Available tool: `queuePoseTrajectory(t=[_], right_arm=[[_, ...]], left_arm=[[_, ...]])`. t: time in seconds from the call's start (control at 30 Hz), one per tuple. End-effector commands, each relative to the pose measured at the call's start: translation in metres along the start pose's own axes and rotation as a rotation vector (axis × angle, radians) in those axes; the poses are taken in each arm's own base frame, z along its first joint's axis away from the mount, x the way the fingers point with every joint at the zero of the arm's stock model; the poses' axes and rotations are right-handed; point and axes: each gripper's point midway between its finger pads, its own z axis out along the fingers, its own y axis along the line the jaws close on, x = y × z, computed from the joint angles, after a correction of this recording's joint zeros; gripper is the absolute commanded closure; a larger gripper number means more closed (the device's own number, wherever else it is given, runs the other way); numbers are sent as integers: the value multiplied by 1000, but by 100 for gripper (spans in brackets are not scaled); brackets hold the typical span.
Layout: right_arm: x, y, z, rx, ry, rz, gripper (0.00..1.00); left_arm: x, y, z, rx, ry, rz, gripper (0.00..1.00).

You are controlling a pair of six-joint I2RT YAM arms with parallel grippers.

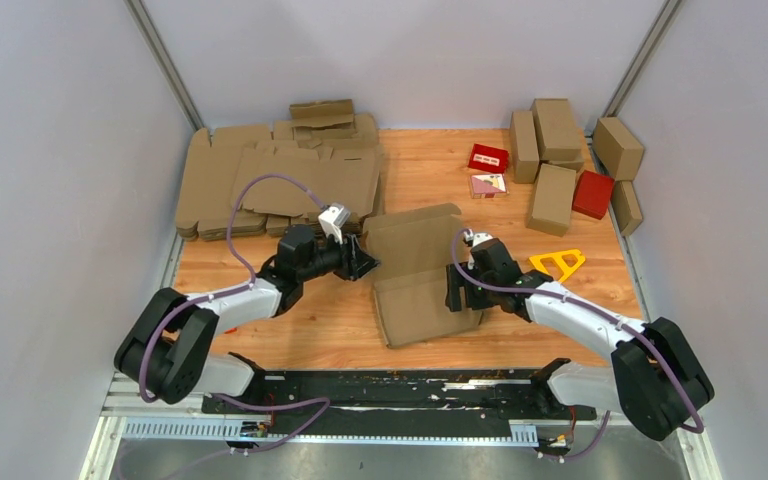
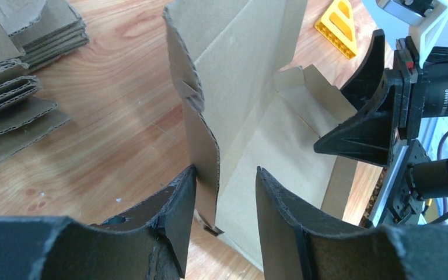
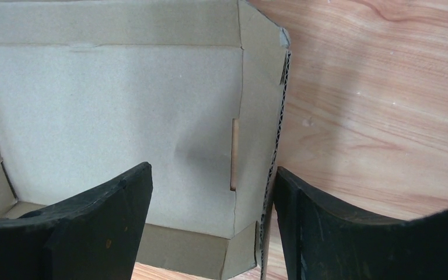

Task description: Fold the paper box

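Plain brown cardboard paper box [image 1: 415,285] lies mid wooden table [image 1: 310,335]. The left gripper [image 2: 224,175] has its fingers half apart astride the box's upright left flap. The right gripper [image 3: 213,170] has its fingers wide apart astride the right wall, not clamped.

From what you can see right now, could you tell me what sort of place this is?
Probably a robot test cell for box folding: a wooden table walled by pale panels, a stack of flat cardboard blanks, and finished brown boxes.

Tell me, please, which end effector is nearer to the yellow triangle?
Right. The right end effector is at the box edge nearest the yellow triangle; the left end effector is across the box.
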Motion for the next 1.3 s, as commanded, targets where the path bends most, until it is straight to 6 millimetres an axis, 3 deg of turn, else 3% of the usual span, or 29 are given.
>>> queuePoseTrajectory(t=[0.0, 0.2, 0.7, 0.97, 1.27], right_arm=[[-14, 12, 0, -44, -43, -27, 25], [-13, 13, 1, -45, -43, -25, 25], [-19, 2, -1, 20, -79, -6, 24], [-25, 5, -4, 16, -90, 4, 16], [-29, 4, -6, 25, -98, 31, 14]], left_arm=[[-11, -9, 8, 56, -24, 7, 50], [-10, -11, 15, 89, -12, -12, 53], [-10, -10, 1, -26, 4, 130, 100], [-18, -15, -10, -121, -50, 265, 100], [-21, -41, -19, -81, -133, 396, 100]])
